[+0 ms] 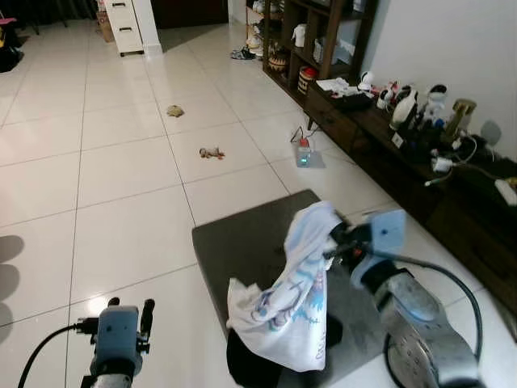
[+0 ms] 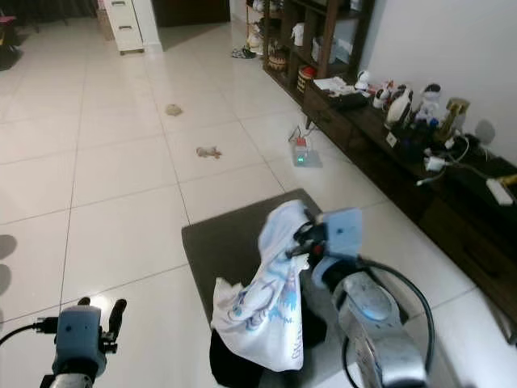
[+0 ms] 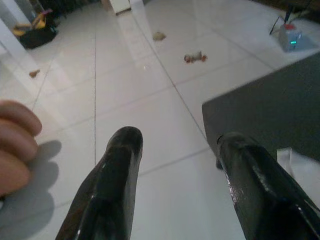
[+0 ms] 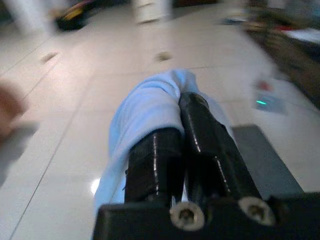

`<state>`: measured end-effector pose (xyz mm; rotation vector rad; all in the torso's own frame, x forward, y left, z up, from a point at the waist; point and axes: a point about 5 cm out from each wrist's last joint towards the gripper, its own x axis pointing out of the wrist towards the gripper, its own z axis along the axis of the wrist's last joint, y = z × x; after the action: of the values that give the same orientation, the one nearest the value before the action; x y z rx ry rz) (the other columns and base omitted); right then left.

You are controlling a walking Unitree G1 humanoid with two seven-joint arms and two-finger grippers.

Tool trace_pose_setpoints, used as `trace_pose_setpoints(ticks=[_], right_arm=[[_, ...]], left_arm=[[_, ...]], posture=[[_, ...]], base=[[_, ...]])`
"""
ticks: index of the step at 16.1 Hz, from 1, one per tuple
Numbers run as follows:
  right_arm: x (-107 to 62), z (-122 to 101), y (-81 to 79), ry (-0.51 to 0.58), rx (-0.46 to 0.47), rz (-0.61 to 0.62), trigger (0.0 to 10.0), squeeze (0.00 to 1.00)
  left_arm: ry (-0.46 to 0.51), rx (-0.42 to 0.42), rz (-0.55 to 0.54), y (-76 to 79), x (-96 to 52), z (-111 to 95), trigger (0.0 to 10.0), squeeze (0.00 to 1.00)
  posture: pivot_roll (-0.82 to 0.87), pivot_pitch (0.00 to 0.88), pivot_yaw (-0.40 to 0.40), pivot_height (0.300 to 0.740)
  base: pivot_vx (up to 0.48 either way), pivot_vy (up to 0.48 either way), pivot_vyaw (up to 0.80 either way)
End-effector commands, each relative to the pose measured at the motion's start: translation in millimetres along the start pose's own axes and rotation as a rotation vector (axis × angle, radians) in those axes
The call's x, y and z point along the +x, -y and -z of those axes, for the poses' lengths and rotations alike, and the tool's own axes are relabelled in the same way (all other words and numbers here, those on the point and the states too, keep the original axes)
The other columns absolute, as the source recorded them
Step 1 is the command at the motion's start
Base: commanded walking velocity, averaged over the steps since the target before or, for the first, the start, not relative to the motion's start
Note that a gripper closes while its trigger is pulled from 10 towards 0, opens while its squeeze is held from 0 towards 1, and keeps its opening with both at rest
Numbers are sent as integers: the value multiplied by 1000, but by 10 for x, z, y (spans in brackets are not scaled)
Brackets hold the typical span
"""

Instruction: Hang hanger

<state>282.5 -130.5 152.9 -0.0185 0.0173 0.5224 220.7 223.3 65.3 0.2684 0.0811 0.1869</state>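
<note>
Cloth, a pale printed garment (image 1: 287,299), hangs over the grey mat (image 1: 242,242) from the right gripper (image 1: 333,240), its jaws clamped on the bunched top, and could slip free; left gripper (image 1: 129,311) moves with jaws apart; no hanger or legible writing seen.

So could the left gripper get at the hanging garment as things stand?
Probably yes. The left gripper is open and low on the robot's left, with bare floor tiles between it and the garment, which hangs from the shut right gripper above the grey mat.
</note>
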Motion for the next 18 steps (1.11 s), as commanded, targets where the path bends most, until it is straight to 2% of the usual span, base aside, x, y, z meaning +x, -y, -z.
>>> trace_pose_setpoints(ticks=[1,2,3,6,9,10,12,13,14,16,17,18], right_arm=[[-39,7,-122,-13,-41,-133,10000,0],[-157,164,-182,-127,-133,-298,10000,0],[-232,235,-189,-182,-157,-375,10000,0],[-371,296,-88,-295,-237,-518,10000,0],[-392,192,-175,-289,-245,-695,10000,0],[-486,201,-273,-345,-267,-853,10000,0],[-545,269,-265,-413,-308,-906,10000,0],[-545,317,-226,-441,-329,-889,10000,0],[-525,363,-173,-452,-335,-860,10000,0],[-531,376,-163,-470,-370,-869,10000,0],[-494,373,-139,-455,-396,-831,10000,0],[-411,373,-80,-447,-394,-740,10000,0]], left_arm=[[13,21,32,6,18,-48,10000,0],[28,28,47,-34,63,-106,10000,0],[35,32,58,-62,96,-140,10000,0],[59,56,82,-153,204,-254,10000,0],[59,45,149,-82,257,-308,10000,0],[40,48,265,15,266,-332,10000,0],[-5,77,391,65,263,-313,10000,0],[-31,125,463,71,255,-299,10000,0],[-58,221,557,64,253,-285,10000,0],[-74,283,630,92,256,-292,10000,0],[-59,312,621,97,274,-305,10000,0],[-47,291,567,96,325,-330,10000,0]], posture=[[82,72,-29,740],[81,75,-29,740],[81,78,-30,740],[70,84,-31,740],[66,86,-31,740],[66,87,-34,740],[66,86,-36,740],[65,87,-37,740],[66,83,-35,740],[60,81,-34,740],[59,82,-34,740],[57,80,-34,740]], base=[[0,0,0],[0,0,0],[0,0,0],[0,0,0],[0,0,0],[0,0,0],[0,0,0],[0,0,0],[0,0,0],[0,0,0],[0,0,0],[0,0,0]])
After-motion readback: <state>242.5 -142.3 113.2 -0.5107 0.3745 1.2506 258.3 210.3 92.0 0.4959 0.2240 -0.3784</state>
